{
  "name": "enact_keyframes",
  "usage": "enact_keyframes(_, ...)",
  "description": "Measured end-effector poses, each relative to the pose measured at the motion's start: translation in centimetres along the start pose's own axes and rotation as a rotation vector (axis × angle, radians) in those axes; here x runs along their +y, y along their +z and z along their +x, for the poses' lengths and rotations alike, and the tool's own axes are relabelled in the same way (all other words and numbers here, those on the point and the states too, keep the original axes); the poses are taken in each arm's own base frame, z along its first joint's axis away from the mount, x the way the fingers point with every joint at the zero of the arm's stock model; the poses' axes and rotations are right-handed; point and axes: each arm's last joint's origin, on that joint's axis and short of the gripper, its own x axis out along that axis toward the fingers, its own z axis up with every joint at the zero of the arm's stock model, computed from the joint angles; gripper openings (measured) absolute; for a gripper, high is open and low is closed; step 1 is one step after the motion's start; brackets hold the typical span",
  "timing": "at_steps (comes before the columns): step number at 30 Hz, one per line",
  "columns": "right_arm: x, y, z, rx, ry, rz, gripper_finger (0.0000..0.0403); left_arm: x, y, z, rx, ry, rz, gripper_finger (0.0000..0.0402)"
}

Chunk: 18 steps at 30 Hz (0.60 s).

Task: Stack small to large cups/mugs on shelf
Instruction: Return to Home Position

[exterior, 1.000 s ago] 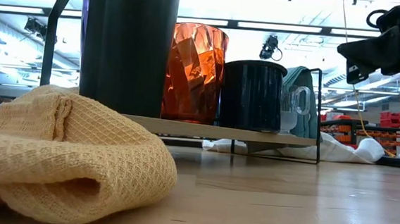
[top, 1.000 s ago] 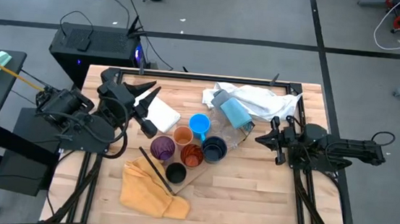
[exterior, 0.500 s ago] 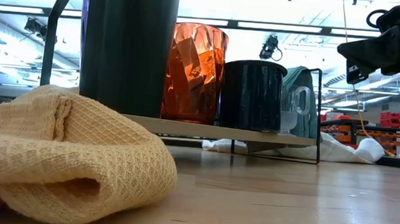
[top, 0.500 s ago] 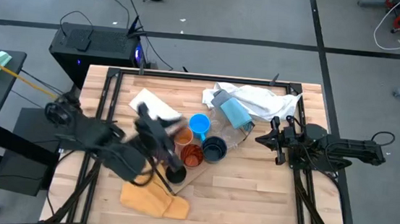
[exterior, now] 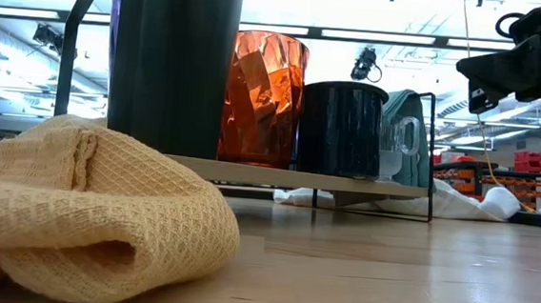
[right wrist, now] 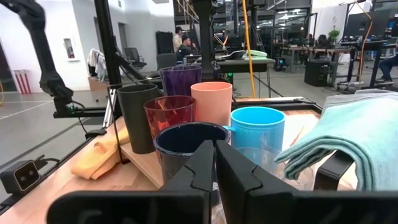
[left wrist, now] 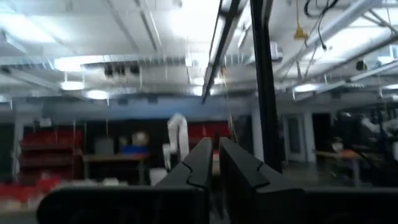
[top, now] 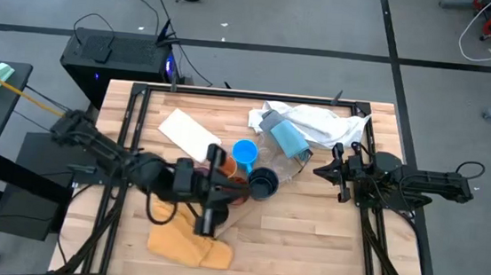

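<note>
1. Step in hand, my read: placing looks done and the L arm (top: 127,165) is due back at its rest spot. It lies across the desk (top: 308,241) from 9 o'clock, its end over the cup group at centre.
2. L claw (left wrist: 211,155): fingers narrow, almost touching, nothing between them. Its cam looks out level into the room.
3. R claw (top: 321,173): parked at 3 o'clock of the cups, also pinched narrow and empty.
4. Cups, per the R wrist view: all on the shelf (exterior: 345,184), i.e. black cup (right wrist: 137,115), red tumbler (right wrist: 169,112), dark blue mug (right wrist: 186,140), purple cup (right wrist: 180,78), orange cup (right wrist: 211,99), bright blue mug (right wrist: 258,127).
5. From above the L arm hides the purple and black ones, so I can't check the size order fully.
6. Yellow cloth (top: 179,239) is at 7 o'clock of the group, white pad (top: 185,132) at 10.
7. Next move calls for swinging toward 9 o'clock first, then lowering. Going low risks clipping the tall black cup or the shelf edge.
</note>
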Motion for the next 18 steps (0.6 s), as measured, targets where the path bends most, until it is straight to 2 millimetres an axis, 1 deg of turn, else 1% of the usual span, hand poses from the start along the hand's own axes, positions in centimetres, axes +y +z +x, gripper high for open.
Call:
enact_keyframes(1, 0.0, 0.0, 0.0, 0.0, 0.0, 0.0, 0.0023, 0.4, -0.5, -1.0, 0.023, 0.002, -0.011, 0.0033)
enact_keyframes(3, 0.0, 0.0, 0.0, 0.0, 0.0, 0.0, 0.0023, 1.4, -0.9, -3.2, 0.037, 0.004, -0.028, 0.0027)
enact_keyframes(7, 0.0, 0.0, 0.0, 0.0, 0.0, 0.0, 0.0023, 4.0, 0.0, -8.4, -0.023, 0.057, -0.077, 0.0016)
enact_keyframes(10, 0.0, 0.0, 0.0, 0.0, 0.0, 0.0, 0.0023, 5.6, 0.1, -12.3, -0.028, 0.088, -0.077, 0.0011)
enact_keyframes(12, 0.0, 0.0, 0.0, 0.0, 0.0, 0.0, 0.0023, 6.5, 0.6, -14.7, -0.037, 0.103, -0.088, 0.0011)
enact_keyframes(15, 0.0, 0.0, 0.0, 0.0, 0.0, 0.0, 0.0023, 7.7, 1.3, -17.7, -0.068, 0.121, -0.085, 0.0013)
enact_keyframes(18, 0.0, 0.0, 0.0, 0.0, 0.0, 0.0, 0.0023, 8.7, 1.4, -20.0, -0.061, 0.127, -0.054, 0.0016)
